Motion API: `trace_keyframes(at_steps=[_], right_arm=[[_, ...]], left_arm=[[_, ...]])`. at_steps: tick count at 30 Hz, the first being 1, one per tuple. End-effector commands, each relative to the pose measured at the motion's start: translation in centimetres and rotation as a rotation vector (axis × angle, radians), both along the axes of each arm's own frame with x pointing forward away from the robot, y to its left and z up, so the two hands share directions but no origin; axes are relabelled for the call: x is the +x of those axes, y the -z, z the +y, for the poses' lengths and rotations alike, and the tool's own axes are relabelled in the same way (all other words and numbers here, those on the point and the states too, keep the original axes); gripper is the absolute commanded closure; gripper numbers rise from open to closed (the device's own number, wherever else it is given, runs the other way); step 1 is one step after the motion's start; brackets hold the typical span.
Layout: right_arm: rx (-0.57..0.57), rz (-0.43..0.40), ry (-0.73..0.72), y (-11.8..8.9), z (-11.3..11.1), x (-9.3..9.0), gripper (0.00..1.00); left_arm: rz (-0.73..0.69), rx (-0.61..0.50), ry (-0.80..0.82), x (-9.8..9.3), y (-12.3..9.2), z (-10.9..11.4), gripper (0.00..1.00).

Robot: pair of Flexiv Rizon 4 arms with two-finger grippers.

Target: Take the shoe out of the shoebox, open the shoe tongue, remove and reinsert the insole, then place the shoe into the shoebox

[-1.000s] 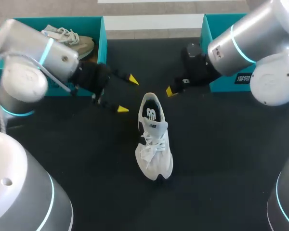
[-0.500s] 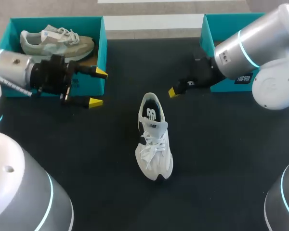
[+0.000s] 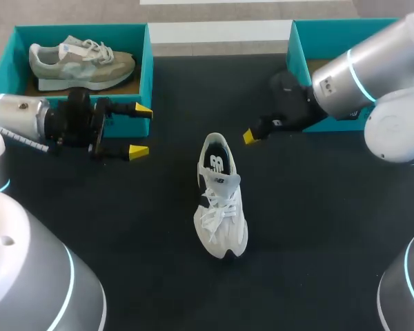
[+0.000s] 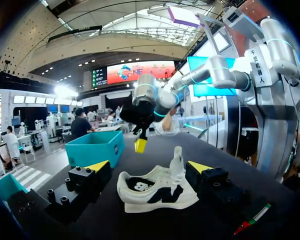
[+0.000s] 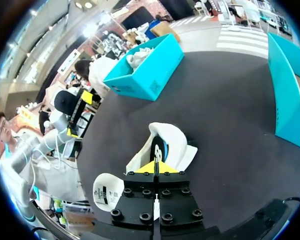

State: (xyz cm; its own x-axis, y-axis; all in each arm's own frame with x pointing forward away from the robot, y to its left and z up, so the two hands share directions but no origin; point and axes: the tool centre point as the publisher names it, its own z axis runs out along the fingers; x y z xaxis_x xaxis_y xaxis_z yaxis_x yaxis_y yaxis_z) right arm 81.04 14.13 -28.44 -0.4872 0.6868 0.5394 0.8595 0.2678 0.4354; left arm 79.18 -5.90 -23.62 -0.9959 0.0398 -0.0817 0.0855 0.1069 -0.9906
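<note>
A white shoe (image 3: pixel 219 207) lies upright in the middle of the black table, heel toward the back, laces loose. In the left wrist view the shoe (image 4: pixel 157 187) sits ahead of and between the spread fingers of my left gripper (image 4: pixel 149 167), which touch nothing. My left gripper (image 3: pixel 139 129) is open, well left of the shoe, beside the left box. My right gripper (image 3: pixel 250 137) is shut and empty, just behind and right of the heel. In the right wrist view its joined tips (image 5: pixel 155 167) hover over the shoe (image 5: pixel 166 145).
A teal shoebox (image 3: pixel 146 62) at the back left holds a grey-green shoe (image 3: pixel 79 61). A second teal box (image 3: pixel 298 58) stands at the back right, behind my right arm. Bare table surrounds the white shoe.
My left arm has drawn back to the left, away from the shoe, its gripper staying open. My right gripper has barely moved. The shoe has not moved.
</note>
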Motion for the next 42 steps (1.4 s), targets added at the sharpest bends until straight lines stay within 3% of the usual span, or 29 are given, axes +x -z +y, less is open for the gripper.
trace_keyframes(at_steps=[1,9,17,21,28,36,42], right_arm=[[0.027,-0.001,-0.003,0.7,0.2,0.0,1.00],[0.038,0.008,-0.016,1.9,1.2,0.0,1.00],[-0.003,0.016,-0.001,1.4,1.3,-0.3,1.00],[-0.014,0.016,0.011,1.2,1.2,-0.5,1.00],[-0.046,-0.007,0.026,0.3,1.5,-0.7,1.00],[-0.178,-0.009,0.086,0.6,2.7,-1.2,1.00],[-0.173,-0.009,0.092,0.6,2.9,-1.3,1.00]], left_arm=[[0.000,0.001,-0.002,0.0,0.0,-0.1,0.00],[0.000,0.001,-0.002,0.0,0.0,-0.1,0.00],[0.000,0.001,-0.002,0.0,0.0,-0.1,0.00],[-0.025,0.115,-0.040,0.4,-0.2,0.8,0.00],[-0.094,0.217,-0.032,1.1,-2.0,3.5,0.00],[-0.153,0.426,-0.051,2.5,-3.6,6.8,0.00],[-0.181,0.501,-0.060,3.8,-4.2,8.9,0.00]])
